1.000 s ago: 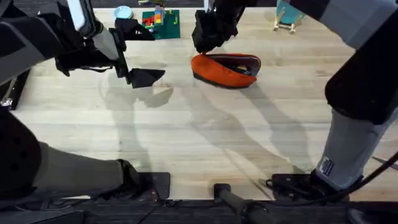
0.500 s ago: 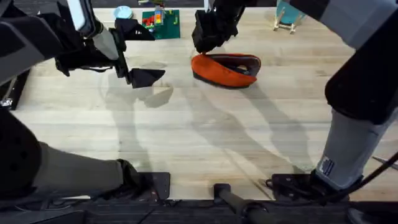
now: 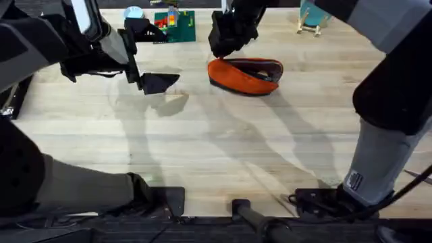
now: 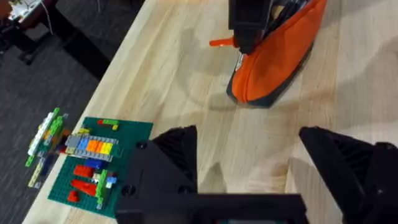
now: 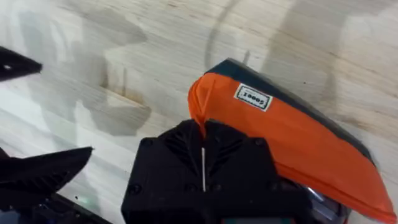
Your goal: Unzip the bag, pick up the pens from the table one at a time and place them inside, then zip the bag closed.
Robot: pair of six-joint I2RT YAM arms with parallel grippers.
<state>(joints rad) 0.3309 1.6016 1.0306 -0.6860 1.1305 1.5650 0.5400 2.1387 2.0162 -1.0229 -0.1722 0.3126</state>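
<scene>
a small white label (image 5: 253, 98) is showing on the orange side of the bag (image 5: 298, 143), reading what looks like "10005"; the digits are not fully clear.

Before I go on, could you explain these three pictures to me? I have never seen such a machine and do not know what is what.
These are two robot arms at a wooden table. One picture looks down from above; the other two come from a camera on each wrist.

From above, the left hand hangs open over bare wood and holds nothing. The right hand is at the left end of an orange bag. Its own camera shows its fingers shut on the bag's end, at an orange tab. The bag's top is open, with something dark inside.

The left wrist camera shows the bag from the side and a green plate of toy bricks at the table's edge.
</scene>
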